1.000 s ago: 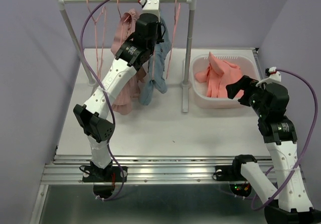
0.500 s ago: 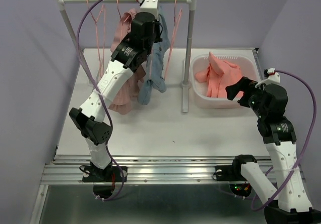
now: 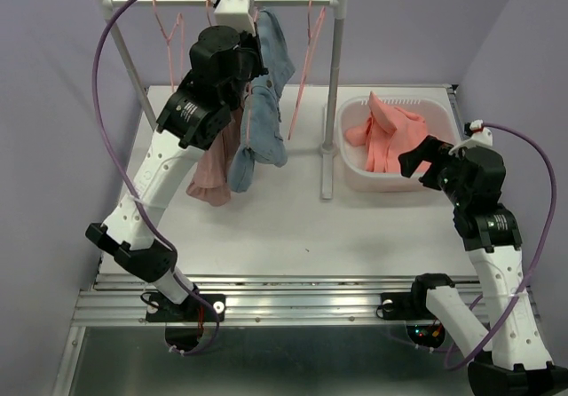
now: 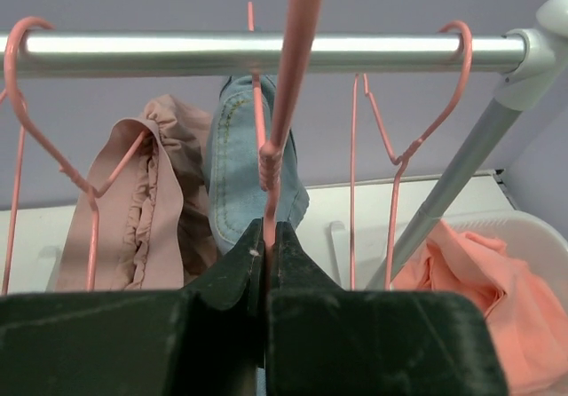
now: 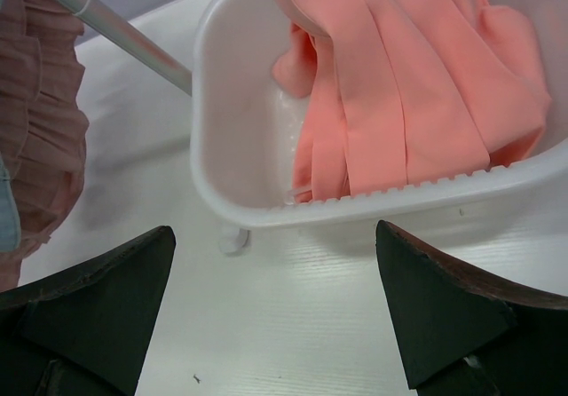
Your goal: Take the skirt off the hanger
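With the left gripper (image 4: 266, 233) clamped on a pink hanger (image 4: 289, 76) under the rail (image 4: 177, 51) and the right gripper (image 5: 275, 236) spread wide beyond the rail's right end, the blue denim skirt (image 4: 142, 192) hangs below the rail's middle, so lifting this hanger, seemingly the skirt's (image 4: 235, 165), brings the right cloth.

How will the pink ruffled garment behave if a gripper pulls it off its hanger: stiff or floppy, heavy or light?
Probably floppy: the garment hangs in soft gathered folds. Likely light, since a slim wire hanger is enough to carry it. Its ruffles might catch on the hanger when pulled.
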Controlling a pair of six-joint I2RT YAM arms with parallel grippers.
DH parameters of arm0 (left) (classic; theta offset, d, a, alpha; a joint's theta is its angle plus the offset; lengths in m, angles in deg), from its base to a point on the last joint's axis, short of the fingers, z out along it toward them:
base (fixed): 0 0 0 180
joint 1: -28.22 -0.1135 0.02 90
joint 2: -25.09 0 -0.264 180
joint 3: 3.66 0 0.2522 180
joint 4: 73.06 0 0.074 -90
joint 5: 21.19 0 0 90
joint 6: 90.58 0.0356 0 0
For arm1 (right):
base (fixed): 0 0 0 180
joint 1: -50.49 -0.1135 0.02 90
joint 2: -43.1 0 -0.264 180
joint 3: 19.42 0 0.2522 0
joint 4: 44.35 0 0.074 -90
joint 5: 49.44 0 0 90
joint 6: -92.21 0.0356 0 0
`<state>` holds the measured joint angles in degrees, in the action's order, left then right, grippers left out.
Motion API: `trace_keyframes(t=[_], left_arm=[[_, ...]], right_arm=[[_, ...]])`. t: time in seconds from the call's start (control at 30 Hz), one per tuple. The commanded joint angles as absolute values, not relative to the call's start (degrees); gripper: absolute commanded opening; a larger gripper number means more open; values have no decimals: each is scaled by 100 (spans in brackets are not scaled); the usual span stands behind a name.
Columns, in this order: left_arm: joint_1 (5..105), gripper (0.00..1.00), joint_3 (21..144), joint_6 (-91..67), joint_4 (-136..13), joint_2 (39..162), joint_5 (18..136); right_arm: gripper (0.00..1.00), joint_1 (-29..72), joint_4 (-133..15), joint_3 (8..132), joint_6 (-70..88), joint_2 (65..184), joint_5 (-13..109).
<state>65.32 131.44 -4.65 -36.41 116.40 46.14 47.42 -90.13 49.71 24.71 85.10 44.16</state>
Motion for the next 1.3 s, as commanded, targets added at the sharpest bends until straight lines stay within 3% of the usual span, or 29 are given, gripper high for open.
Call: trace_keyframes(t=[0.0,0.2,0.47,0.67,0.77,0.97,1.13,1.27], left_arm=[[6619,0,12519,-611,-4436,11019,4456],[6803,0,11278,-1190,-4436,10176,4368],[7777,0,8606,-2648,-4603,8664,3542],[7919,0,7304,-3494,-4533,8179,3436],[7920,0,7084,-3749,-4515,8248,3305],[7928,0,7013,-4012,-4331,8644,3208],[7928,0,6829,-4144,-4304,8513,3216],[7928,0,6714,-4250,-4252,8311,3304]], right_arm=[[100,4741,-8975,5024,2339,8414,4469],[100,4741,-8923,4857,2234,8221,5381],[100,4741,-8018,3944,2585,8027,8374],[100,4680,-6772,3040,3225,8053,9100],[100,3883,-6172,2696,3167,8307,8427],[100,789,-5874,2958,2176,9529,6132],[100,-266,-3708,2082,1487,9828,6174],[100,-934,-2991,1781,1023,10180,5956]])
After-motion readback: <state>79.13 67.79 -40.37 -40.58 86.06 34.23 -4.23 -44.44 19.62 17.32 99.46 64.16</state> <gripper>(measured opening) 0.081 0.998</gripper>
